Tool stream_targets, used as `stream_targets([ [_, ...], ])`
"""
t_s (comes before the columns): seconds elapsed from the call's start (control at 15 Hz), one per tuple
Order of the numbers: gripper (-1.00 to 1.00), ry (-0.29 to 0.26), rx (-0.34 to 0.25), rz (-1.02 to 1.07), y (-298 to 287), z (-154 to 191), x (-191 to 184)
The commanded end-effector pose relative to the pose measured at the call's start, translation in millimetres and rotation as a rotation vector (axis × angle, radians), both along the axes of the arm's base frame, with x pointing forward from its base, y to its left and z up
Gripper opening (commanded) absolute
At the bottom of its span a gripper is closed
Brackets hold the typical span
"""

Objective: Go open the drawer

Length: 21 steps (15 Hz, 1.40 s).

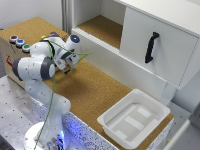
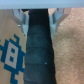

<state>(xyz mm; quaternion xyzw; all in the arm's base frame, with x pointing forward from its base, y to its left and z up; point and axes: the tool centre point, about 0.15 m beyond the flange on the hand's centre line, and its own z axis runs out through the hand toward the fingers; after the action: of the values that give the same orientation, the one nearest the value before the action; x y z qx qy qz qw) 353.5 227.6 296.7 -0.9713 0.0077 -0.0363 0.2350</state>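
The drawer [image 1: 167, 55] is in the cardboard box with coloured buttons on the exterior view's left, with a black handle. It is being pulled open. My gripper [image 1: 66, 69] hangs low over the cork tabletop at the exterior view's left, closed on the handle. In the wrist view my gripper [image 2: 39, 20] shows two pale fingers [image 2: 21, 21] closed on a dark object between them. Below them lie cork and a cardboard face with a blue pattern [image 2: 10, 52]. The drawer is in the wrist view.
A cardboard box [image 1: 10, 52] with coloured buttons [image 1: 20, 43] stands behind the arm. An open shelf bay [image 1: 102, 27] sits beside the white cabinet door. A white plastic tray [image 1: 134, 118] lies on the cork top [image 1: 90, 90] near its front edge.
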Motion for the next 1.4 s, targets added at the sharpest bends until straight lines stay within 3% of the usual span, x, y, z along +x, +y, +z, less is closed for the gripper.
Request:
stream_targets([
  [0.0, -1.00, 0.028, -0.026, 0.024, -68.4, -56.4, 20.5],
  [0.2, -1.00, 0.036, -0.065, 0.021, -88.8, -50.6, 21.7],
  [0.27, 1.00, 0.035, -0.085, 0.025, -89.0, -48.4, 19.3],
  [0.93, 1.00, -0.090, -0.087, -0.061, -93.8, -10.0, -18.2],
  [1.13, 1.00, -0.160, -0.147, -0.097, -99.0, 14.5, -22.7],
  [1.33, 1.00, -0.236, -0.246, -0.113, -102.3, 61.2, -30.6],
])
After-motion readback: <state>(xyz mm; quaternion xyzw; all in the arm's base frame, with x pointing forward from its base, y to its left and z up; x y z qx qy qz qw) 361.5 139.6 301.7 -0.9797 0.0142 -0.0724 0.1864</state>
